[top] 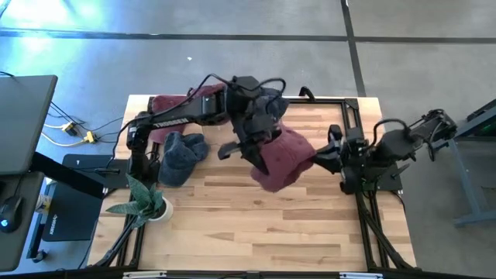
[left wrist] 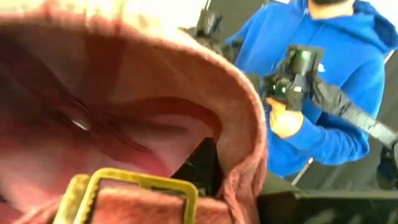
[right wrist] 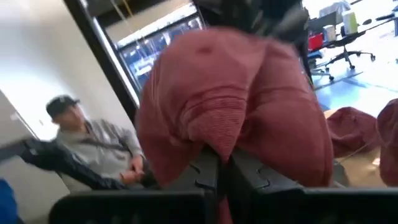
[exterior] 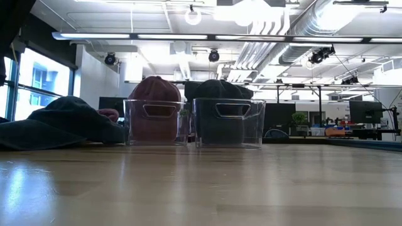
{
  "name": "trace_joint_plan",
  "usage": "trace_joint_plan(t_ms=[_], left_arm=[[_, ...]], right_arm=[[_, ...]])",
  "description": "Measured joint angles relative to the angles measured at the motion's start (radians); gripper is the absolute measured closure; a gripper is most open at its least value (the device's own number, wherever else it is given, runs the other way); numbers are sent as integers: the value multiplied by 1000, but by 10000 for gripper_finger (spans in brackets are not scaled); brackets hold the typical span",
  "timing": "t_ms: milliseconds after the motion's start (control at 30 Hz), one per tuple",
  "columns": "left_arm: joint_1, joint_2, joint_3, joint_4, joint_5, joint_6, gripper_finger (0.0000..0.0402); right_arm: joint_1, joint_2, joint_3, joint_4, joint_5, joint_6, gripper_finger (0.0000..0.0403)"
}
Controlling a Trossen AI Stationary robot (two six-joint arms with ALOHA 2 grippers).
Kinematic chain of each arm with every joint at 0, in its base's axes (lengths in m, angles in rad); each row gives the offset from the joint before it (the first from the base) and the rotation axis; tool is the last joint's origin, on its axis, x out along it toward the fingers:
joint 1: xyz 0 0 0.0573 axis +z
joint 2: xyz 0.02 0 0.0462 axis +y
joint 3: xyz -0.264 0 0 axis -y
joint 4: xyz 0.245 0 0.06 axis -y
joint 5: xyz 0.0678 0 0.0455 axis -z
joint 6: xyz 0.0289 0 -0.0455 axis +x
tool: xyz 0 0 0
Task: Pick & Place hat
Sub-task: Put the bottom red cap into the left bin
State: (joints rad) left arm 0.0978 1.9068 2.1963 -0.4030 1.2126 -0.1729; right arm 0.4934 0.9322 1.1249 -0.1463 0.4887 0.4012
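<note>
Jaws of both grippers — left (top: pixel 260 151), right (top: pixel 319 160) — pinch the maroon hat (top: pixel 285 159); no writing legible

The red hat (top: pixel 285 157) is a dark red corduroy cap, crumpled and lifted off the table near its middle, toward the right side. It hangs stretched between both grippers: its right edge is pinched in a fold, its left part is held from above. From inside, its reddish lining and a yellow strap buckle (left wrist: pixel 134 186) show, with the rim curling over. The ribbed crown (right wrist: pixel 233 99) bulges upward, the cloth gathered into creases at the pinched spot.
</note>
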Motion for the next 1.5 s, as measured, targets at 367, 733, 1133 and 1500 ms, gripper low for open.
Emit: trace_joint_plan(t_ms=[367, 733, 1133, 1500], left_arm=[[30, 0, 0, 199, -20, -246, 400], [72, 0, 0, 448, -85, -382, 401], [99, 0, 0, 597, -183, -389, 401], [100, 0, 0, 667, -180, -382, 401]], right_arm=[[-2, -46, -2, -314, -65, -4, 216], [0, -78, -264, -411, -94, 340, 136], [-65, 42, -960, 1276, 14, 293, 139], [-226, 344, -804, 1534, -263, 270, 139]])
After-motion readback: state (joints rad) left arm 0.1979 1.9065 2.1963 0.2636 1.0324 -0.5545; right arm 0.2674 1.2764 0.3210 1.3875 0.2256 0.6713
